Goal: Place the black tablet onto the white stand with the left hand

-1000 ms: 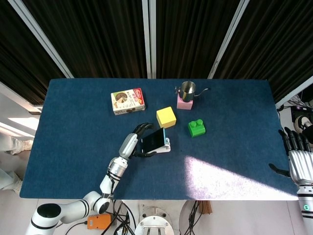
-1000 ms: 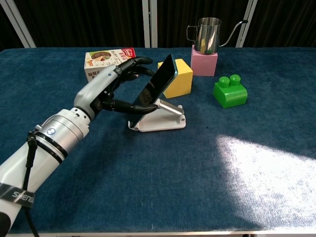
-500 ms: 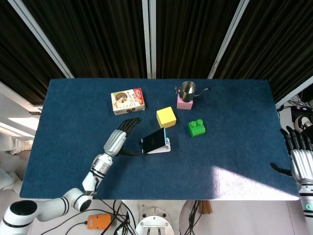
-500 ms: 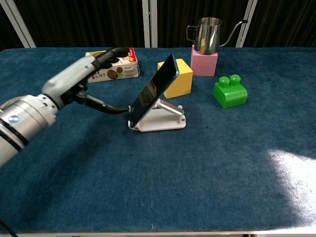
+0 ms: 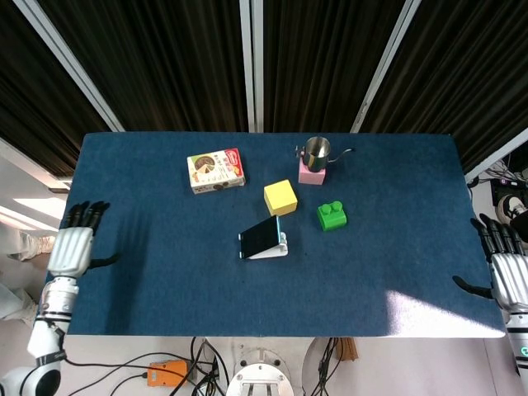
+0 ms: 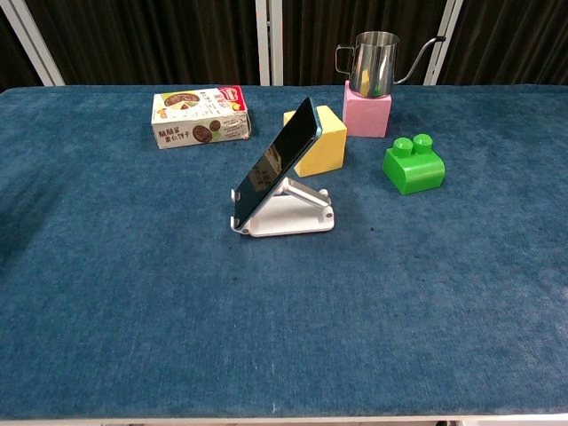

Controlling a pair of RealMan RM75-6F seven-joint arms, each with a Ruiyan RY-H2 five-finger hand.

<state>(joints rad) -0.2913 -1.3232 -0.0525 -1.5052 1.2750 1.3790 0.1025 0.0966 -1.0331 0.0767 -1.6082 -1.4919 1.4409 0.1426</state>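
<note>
The black tablet (image 5: 261, 236) (image 6: 276, 161) leans tilted on the white stand (image 5: 273, 251) (image 6: 290, 216) near the middle of the blue table. No hand touches it. My left hand (image 5: 73, 247) hangs open just inside the table's left edge, far from the stand, and shows only in the head view. My right hand (image 5: 505, 270) is open beyond the right edge, fingers spread, holding nothing. Neither hand appears in the chest view.
A yellow cube (image 5: 280, 197) (image 6: 318, 139) sits just behind the stand. A green brick (image 5: 332, 215) (image 6: 414, 163) lies to its right. A steel kettle (image 5: 317, 151) (image 6: 375, 50) stands on a pink block (image 6: 366, 110). A snack box (image 5: 215, 170) (image 6: 199, 114) lies at back left.
My left hand let go of the tablet and drew back leftward over the table. The tablet stays leaning on the stand. The bright sun patch slid right and shrank.
</note>
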